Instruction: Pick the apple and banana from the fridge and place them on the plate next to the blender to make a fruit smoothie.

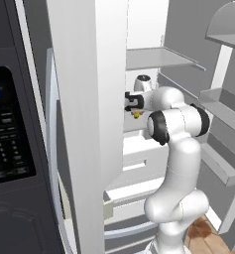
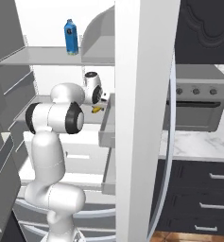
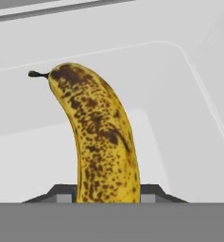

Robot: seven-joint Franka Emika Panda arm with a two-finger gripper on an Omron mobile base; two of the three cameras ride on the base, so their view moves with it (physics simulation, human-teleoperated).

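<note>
Reaching deep into the fridge (image 1: pixel 153 57), with the fingers (image 3: pixel 66 197) pinching the banana (image 3: pixel 101 142) at its lower end, just above the white fridge floor. Judging the job as barely begun: banana gripped but not yet carried out, apple, plate and blender all waiting.

The fridge (image 1: pixel 89 99) interior is reached by the arm between two shelves; the upper shelf (image 1: pixel 158 58) lies close above the gripper (image 1: pixel 134 105) at 12 o'clock. A white door edge (image 2: pixel 144 118) blocks the 3 o'clock side in the right base view. Door bins (image 1: pixel 223 106) stand at 3 o'clock in the left base view. Around the banana (image 3: pixel 101 142), bare white floor is seen.
</note>
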